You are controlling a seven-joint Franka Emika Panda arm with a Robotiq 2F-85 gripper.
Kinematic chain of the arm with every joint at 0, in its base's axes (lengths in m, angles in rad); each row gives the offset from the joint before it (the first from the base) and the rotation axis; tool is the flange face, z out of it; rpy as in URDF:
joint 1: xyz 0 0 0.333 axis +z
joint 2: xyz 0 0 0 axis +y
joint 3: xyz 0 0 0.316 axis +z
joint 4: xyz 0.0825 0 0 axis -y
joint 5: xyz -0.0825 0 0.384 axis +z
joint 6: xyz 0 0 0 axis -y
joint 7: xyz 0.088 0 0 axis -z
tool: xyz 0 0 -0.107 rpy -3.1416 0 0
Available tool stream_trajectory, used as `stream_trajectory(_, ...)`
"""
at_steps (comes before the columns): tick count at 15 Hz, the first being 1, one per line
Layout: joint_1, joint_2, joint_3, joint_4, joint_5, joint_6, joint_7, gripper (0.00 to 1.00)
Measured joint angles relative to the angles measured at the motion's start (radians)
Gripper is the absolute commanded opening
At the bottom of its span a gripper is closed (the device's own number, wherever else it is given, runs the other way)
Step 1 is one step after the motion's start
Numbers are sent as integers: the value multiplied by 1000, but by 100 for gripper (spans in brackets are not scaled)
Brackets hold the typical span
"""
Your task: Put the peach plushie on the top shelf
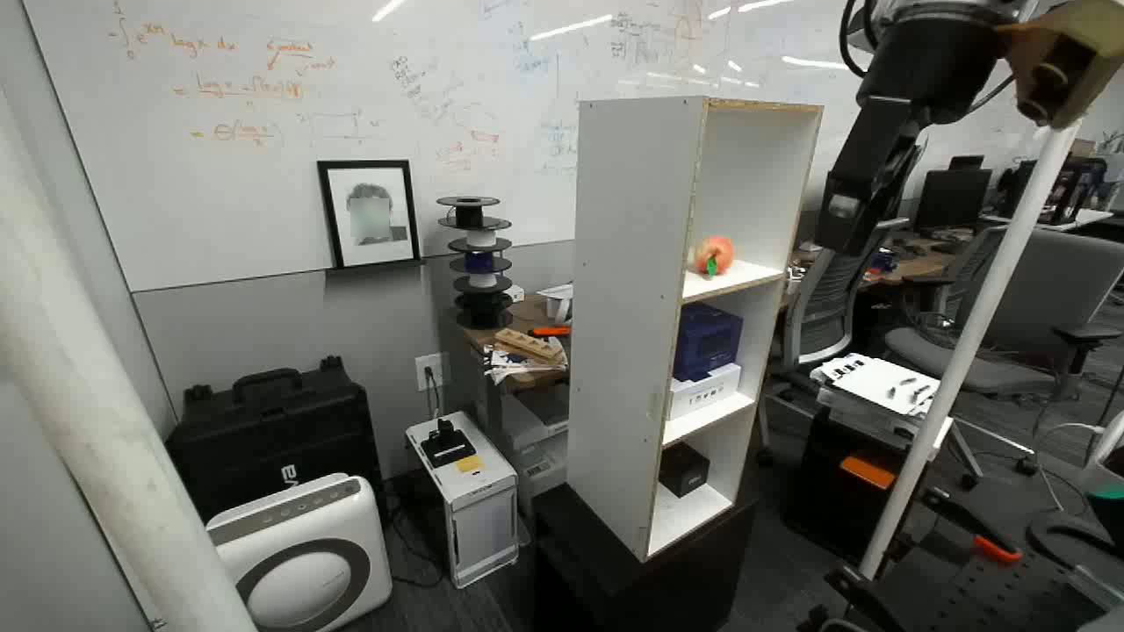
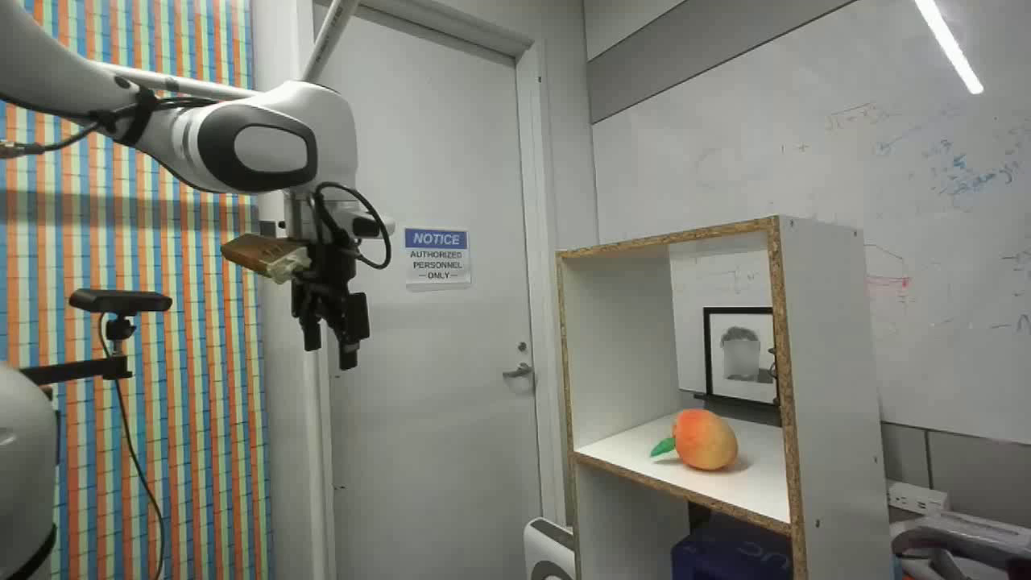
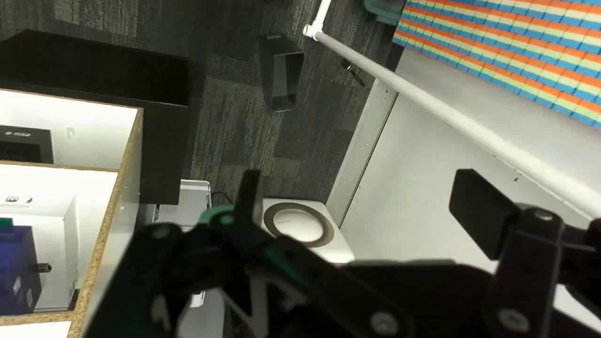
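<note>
The peach plushie (image 1: 714, 255) is round and orange-pink with a green leaf. In both exterior views it rests on the white inner board that floors the uppermost compartment (image 2: 705, 440). The top shelf, the unit's uppermost board, shows as a chipboard front edge (image 1: 764, 106) above the peach in both exterior views (image 2: 668, 236); its upper face is not seen. My gripper (image 2: 330, 354) points down, apart from the unit's open front and higher than the peach. In the wrist view its fingers (image 3: 359, 192) are wide apart with nothing between them. The peach is out of the wrist view.
The middle compartment holds a dark blue box (image 1: 709, 341) on a white box (image 1: 705, 392). A small black box (image 1: 684, 469) sits in the bottom compartment. The unit stands on a black base (image 1: 645, 570). White poles (image 1: 975, 351) stand nearby. A door (image 2: 435, 387) is behind.
</note>
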Motion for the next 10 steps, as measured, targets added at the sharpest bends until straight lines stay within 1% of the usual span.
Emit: stream_trajectory(10,0,-4,0,11,0,2,0,100)
